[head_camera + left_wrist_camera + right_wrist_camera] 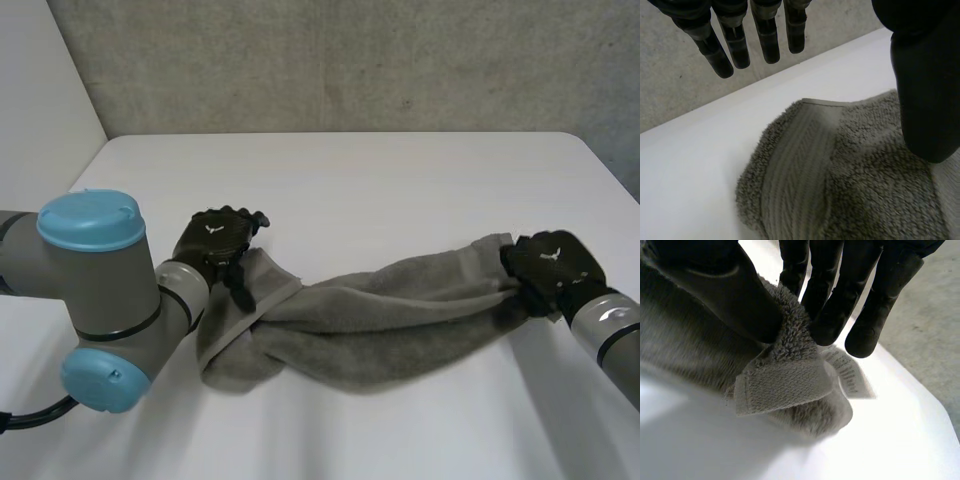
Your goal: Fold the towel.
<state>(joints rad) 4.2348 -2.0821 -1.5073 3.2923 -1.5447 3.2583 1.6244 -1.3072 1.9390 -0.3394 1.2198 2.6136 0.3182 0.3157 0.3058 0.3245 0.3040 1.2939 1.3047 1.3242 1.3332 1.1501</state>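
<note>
Two ends of the towel (370,320) are attended, but only one is gripped: your right hand (720,290) pinches a corner beside the label (847,372) between thumb and fingers, probably why the cloth lies bunched like a rope across the table (400,190). Your left hand (925,85) has its fingers straight and spread above the other end, thumb resting on the pile, so it needs to close before any fold.

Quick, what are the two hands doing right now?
Left hand: open, over the towel end.
Right hand: closed, pinching the towel's other end.
</note>
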